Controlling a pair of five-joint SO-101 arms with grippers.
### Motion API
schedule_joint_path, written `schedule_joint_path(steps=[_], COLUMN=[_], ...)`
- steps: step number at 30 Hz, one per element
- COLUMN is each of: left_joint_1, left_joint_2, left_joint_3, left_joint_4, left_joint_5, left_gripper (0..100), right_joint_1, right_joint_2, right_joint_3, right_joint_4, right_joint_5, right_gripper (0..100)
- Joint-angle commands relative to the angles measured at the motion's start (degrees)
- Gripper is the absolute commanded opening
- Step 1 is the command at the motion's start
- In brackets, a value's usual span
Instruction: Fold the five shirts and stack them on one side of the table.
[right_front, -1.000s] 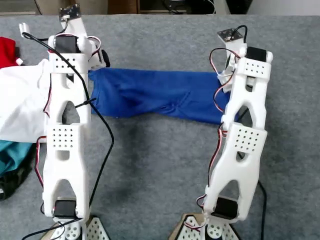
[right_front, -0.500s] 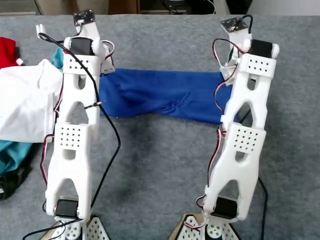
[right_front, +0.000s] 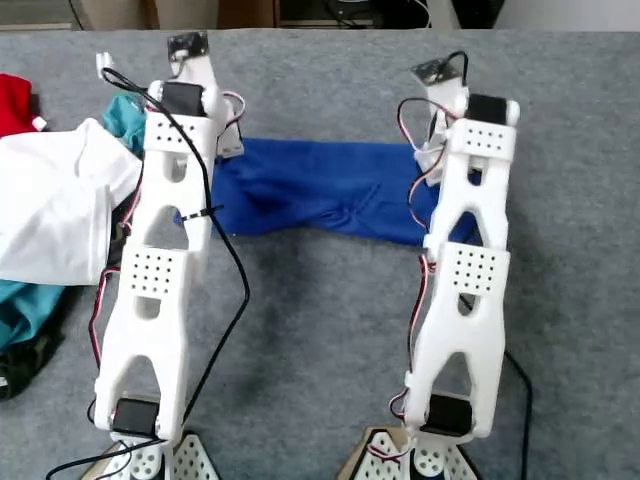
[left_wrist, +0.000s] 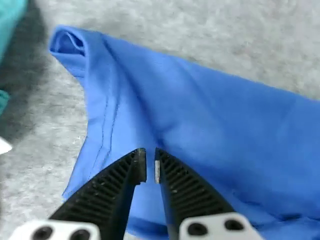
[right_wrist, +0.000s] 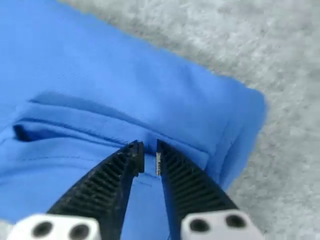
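Observation:
A blue shirt (right_front: 320, 190) lies folded into a long strip across the far middle of the grey table, its two ends under the arms. In the left wrist view my left gripper (left_wrist: 150, 165) is shut just above the blue shirt (left_wrist: 210, 115), near its left end, with nothing between the fingers. My right gripper (right_wrist: 149, 157) is shut as well, hovering over a fold of the blue shirt (right_wrist: 100, 75) close to its right end. In the high view both arms stretch forward, the left arm (right_front: 160, 270) and the right arm (right_front: 470, 270).
At the table's left side lies a pile of clothes: a white shirt (right_front: 50, 210), a red one (right_front: 15, 100), teal cloth (right_front: 25, 310) and a dark piece (right_front: 20, 365). More teal cloth (right_front: 125, 110) shows beside the left arm. Bare grey table (right_front: 320, 340) lies between the arms.
The left arm has swung to the right, over the shirt's left end. The right arm has shifted slightly to the left. The blue shirt has stayed put.

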Motion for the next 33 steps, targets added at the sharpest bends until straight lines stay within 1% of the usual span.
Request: schedule_joint_path(steps=[1, 5, 8, 12, 16, 18, 22, 31, 33], left_joint_1=[-1.85, -5.36, -7.56, -9.14, -9.14, -8.44, -6.86, -6.68, -6.59], left_joint_2=[3.47, 7.87, 8.57, 8.57, 8.4, 8.22, 5.85, 2.33, 1.98], left_joint_3=[-2.64, -2.64, -2.64, -2.64, -2.64, -2.99, -10.64, -10.46, -10.46], left_joint_4=[-3.87, -8.09, -10.37, -10.55, -10.2, -8.88, -2.73, 1.49, 1.58], left_joint_5=[0.35, 0.0, 0.0, 0.0, 0.0, 0.09, 0.0, -0.09, -1.49], left_gripper=[5, 5, 5, 5, 5, 5, 5, 5, 4], right_joint_1=[0.75, 2.95, 4.0, 4.79, 4.79, 4.7, 4.35, 2.42, 1.54], right_joint_2=[0.57, 2.77, 4.0, 4.97, 5.23, 4.97, 5.05, 4.35, 4.26], right_joint_3=[-5.67, -8.4, -9.71, -11.21, -11.3, -12.26, -18.33, -17.98, -17.98], right_joint_4=[-0.97, -2.55, -3.78, -4.22, -3.87, -3.25, 0.26, 1.85, 2.37], right_joint_5=[-0.09, 0.88, 2.46, 2.55, 3.6, 3.43, 3.25, 3.16, 3.16], right_gripper=[6.1, 6.1, 6.0, 5.9, 5.9, 5.9, 5.9, 5.9, 5.9])
